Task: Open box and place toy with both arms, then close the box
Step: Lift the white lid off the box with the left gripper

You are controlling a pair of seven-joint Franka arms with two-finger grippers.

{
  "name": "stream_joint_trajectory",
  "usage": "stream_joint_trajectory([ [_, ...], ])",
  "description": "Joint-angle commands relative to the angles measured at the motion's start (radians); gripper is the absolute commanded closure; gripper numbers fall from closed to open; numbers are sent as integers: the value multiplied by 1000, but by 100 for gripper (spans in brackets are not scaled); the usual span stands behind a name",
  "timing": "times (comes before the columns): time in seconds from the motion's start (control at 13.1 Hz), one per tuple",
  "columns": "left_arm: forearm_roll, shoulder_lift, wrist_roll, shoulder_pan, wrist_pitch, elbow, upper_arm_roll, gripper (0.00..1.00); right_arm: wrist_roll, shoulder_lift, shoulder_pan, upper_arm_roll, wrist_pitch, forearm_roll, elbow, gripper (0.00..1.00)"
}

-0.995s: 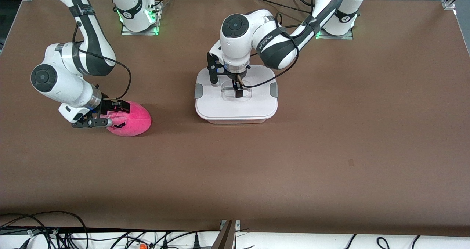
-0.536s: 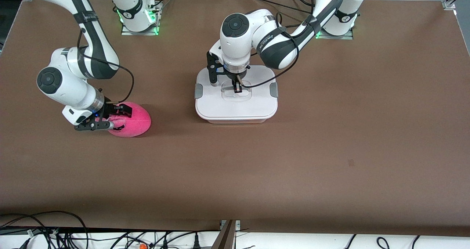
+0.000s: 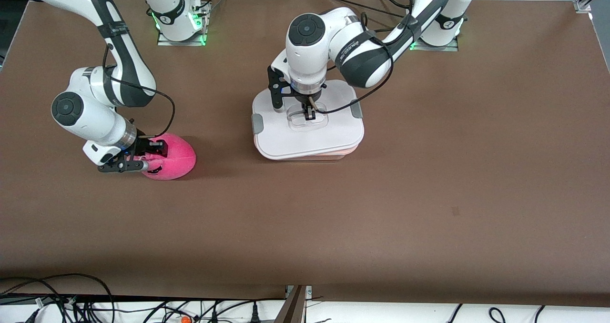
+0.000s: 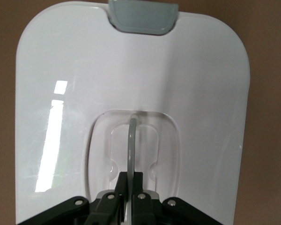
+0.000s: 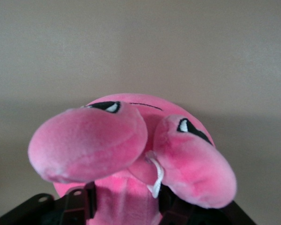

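Observation:
The box's white lid [image 3: 310, 132] with grey side clips hangs slightly raised and skewed over the pale pink base [image 3: 333, 153], of which only an edge shows. My left gripper [image 3: 310, 113] is shut on the lid's thin central handle [image 4: 130, 140] in its recess; the lid [image 4: 131, 70] fills the left wrist view, with my left gripper [image 4: 130, 187] at the handle. The hot-pink plush toy [image 3: 176, 157] lies on the table toward the right arm's end. My right gripper [image 3: 145, 157] is closing on it from the side. In the right wrist view the toy [image 5: 131, 136] bulges between my right gripper's [image 5: 126, 204] jaws.
The brown table top [image 3: 429, 170] spreads wide around the box and the toy. Cables [image 3: 71, 304] lie along the table edge nearest the front camera. The arms' base plates [image 3: 181, 37] stand at the farthest edge.
The left gripper has lifted the lid off the base and skewed it, so the pink base edge now shows. The right gripper's fingers have drawn in on the toy.

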Motion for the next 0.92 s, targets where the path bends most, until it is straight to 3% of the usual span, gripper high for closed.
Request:
stream_joint_trajectory([
  [0.0, -48, -30, 20, 53, -83, 49, -12, 100, -39, -3, -12, 1, -15, 16, -8, 100],
  [0.38, -102, -62, 41, 257, -151, 38, 23, 100, -107, -46, -9, -3, -148, 7, 72, 100],
  [0.61, -104, -76, 103, 396, -164, 42, 47, 100, -128, -56, 2, 7, -355, -1, 228, 100],
  [0.84, -104, -93, 117, 475, -173, 35, 104, 100, -125, -48, 95, 6, -506, -40, 388, 100],
])
